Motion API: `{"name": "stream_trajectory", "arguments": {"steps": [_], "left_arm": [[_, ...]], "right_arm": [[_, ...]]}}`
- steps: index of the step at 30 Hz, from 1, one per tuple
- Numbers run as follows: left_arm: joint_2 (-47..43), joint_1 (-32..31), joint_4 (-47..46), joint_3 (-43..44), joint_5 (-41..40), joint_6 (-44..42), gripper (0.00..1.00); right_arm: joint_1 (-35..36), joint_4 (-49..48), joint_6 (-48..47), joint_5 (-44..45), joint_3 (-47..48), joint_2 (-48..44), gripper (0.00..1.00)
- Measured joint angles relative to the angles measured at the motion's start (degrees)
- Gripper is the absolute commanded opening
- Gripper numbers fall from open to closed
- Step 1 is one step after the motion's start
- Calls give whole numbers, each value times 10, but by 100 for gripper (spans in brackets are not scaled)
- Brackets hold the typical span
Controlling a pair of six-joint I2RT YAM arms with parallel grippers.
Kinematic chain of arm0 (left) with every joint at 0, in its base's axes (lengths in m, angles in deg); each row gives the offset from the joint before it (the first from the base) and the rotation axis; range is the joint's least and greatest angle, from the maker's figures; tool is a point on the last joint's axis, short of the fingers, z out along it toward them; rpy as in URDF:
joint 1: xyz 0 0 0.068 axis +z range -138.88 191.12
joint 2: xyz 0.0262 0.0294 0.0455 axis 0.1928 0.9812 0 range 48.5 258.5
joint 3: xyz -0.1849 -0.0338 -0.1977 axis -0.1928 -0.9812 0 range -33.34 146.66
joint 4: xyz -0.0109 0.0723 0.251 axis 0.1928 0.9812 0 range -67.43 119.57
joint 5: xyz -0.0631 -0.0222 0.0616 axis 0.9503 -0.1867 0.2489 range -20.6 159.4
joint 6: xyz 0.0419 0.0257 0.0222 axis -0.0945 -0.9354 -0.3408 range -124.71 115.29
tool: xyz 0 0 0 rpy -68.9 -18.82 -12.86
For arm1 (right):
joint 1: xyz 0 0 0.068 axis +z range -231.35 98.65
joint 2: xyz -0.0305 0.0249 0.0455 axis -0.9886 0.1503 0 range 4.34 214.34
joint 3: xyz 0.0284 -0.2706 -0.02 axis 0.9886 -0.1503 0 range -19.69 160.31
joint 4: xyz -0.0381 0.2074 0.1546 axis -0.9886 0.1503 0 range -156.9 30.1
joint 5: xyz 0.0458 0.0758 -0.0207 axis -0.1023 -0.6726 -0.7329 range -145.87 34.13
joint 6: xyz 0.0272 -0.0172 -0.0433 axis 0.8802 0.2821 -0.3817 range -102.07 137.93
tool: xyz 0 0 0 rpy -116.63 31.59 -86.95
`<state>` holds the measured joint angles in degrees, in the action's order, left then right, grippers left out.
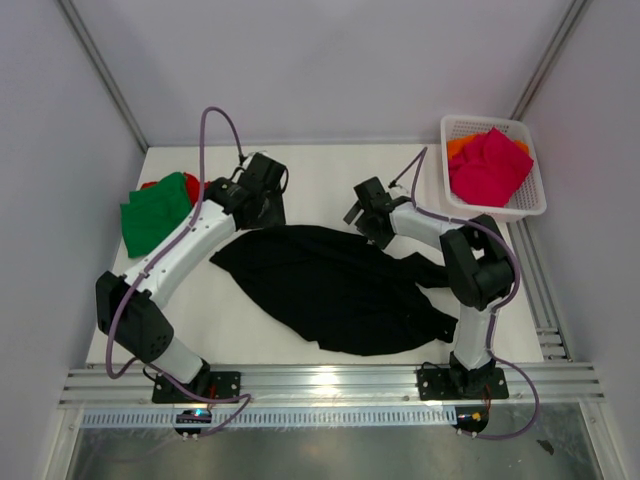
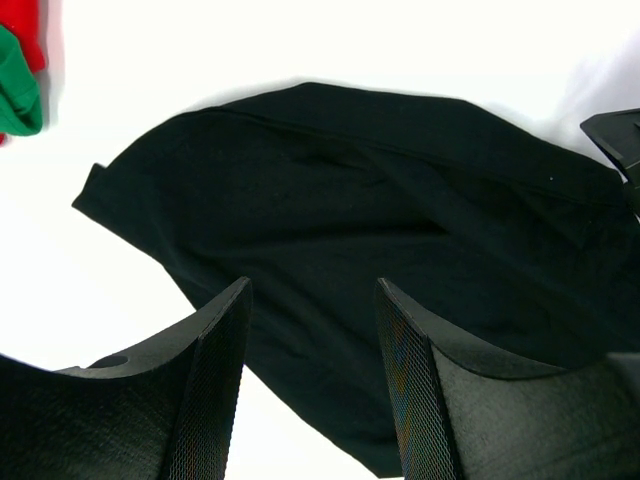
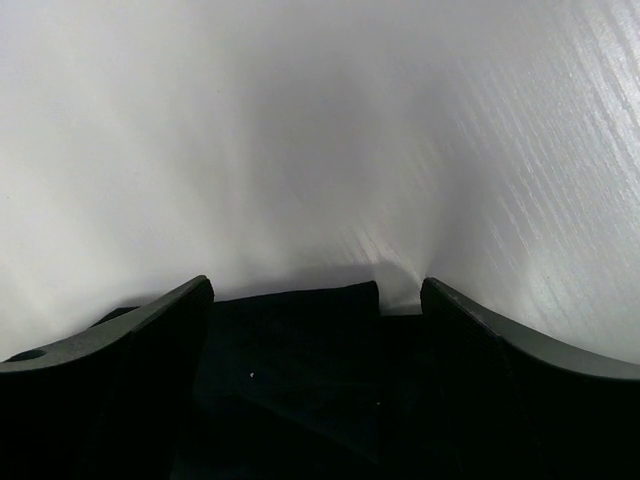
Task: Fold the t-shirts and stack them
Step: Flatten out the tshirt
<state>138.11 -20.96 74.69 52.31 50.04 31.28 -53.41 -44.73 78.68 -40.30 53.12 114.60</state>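
Two grippers stand with jaws apart: the left gripper [image 2: 312,290] above the black t-shirt [image 1: 340,285], the right gripper [image 3: 317,285] at its far edge. That shirt lies crumpled across the table [image 1: 330,170]; a green t-shirt [image 1: 155,212] lies far left.

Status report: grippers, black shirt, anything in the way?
Left gripper open, right gripper open, both empty. Black t-shirt unfolded, rumpled, mid-table. Nothing lies on it.

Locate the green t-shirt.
Top view: green t-shirt lies at the table's left edge, overlapping a red t-shirt, left of the black t-shirt.
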Motion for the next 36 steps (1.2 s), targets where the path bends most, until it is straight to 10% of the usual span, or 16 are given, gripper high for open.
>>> {"name": "stream_trajectory", "arguments": {"steps": [14, 18, 23, 33, 35, 36], "left_arm": [[0, 0, 0, -12, -11, 0, 55], [0, 0, 0, -12, -19, -1, 55], [0, 0, 0, -18, -29, -1, 55], [0, 0, 0, -30, -34, -2, 55], [0, 0, -1, -32, -34, -1, 55], [0, 0, -2, -34, -34, 0, 55]], "right_arm": [[0, -7, -6, -14, 32, 22, 78], [0, -9, -12, -20, 35, 25, 55], [0, -15, -25, -31, 37, 35, 3], [0, -15, -55, -37, 56, 53, 3], [0, -9, -62, -36, 66, 54, 14], [0, -7, -64, -36, 71, 54, 43]]}}
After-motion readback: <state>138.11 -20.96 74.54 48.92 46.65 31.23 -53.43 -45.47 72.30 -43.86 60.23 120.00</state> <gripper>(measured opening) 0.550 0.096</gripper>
